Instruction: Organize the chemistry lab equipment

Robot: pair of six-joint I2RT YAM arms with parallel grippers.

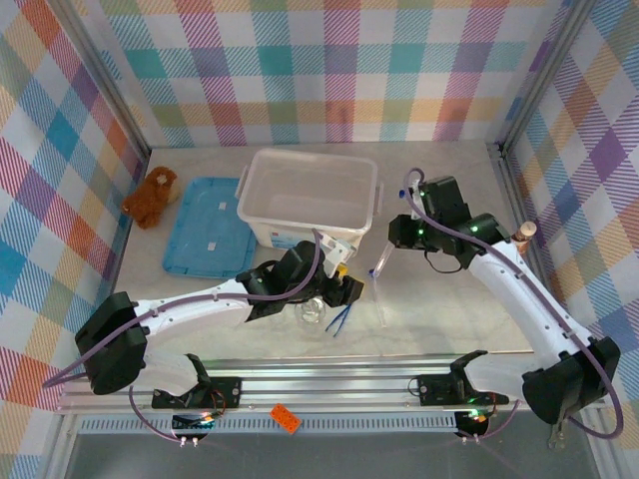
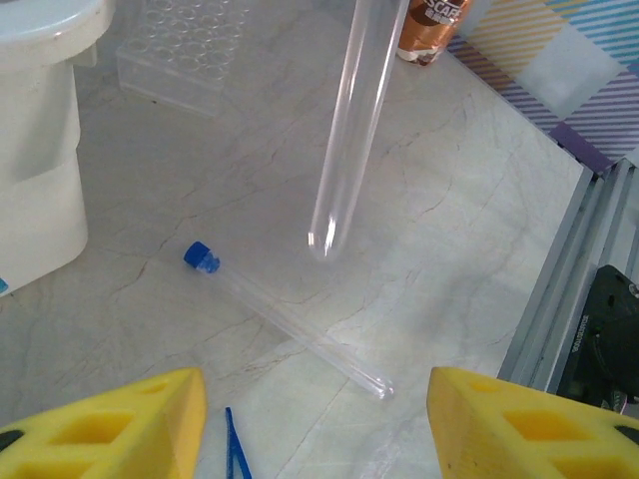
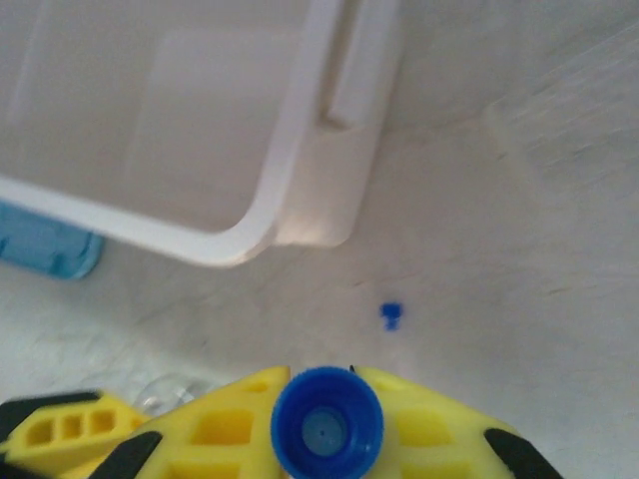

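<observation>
- Left gripper (image 1: pixel 347 292): yellow fingers (image 2: pixel 110 429) spread wide with nothing between, well above the table (image 1: pixel 439 319) in front of the white bin (image 1: pixel 310 152).
- Right gripper (image 3: pixel 324 399): clamped on the blue cap (image 3: pixel 327 424) of the hanging test tube (image 2: pixel 349 130); tube near upright, rounded end down, clear of the table.
- Lying test tube (image 2: pixel 290 324): flat on the table near the hanging tube's lower end, blue-capped end toward the bin, touched by neither gripper.
- Blue tweezers (image 1: pixel 339 319): on the table just beside the petri dish (image 1: pixel 313 312), both close to the left gripper and outside the bin.
- Blue lid (image 1: pixel 205 239): flat on the table, left of the bin, with the brown plush toy (image 1: pixel 150 197) at its far-left corner.
- Striped bottle (image 1: pixel 524 232): at the right wall, well apart from the tubes.
</observation>
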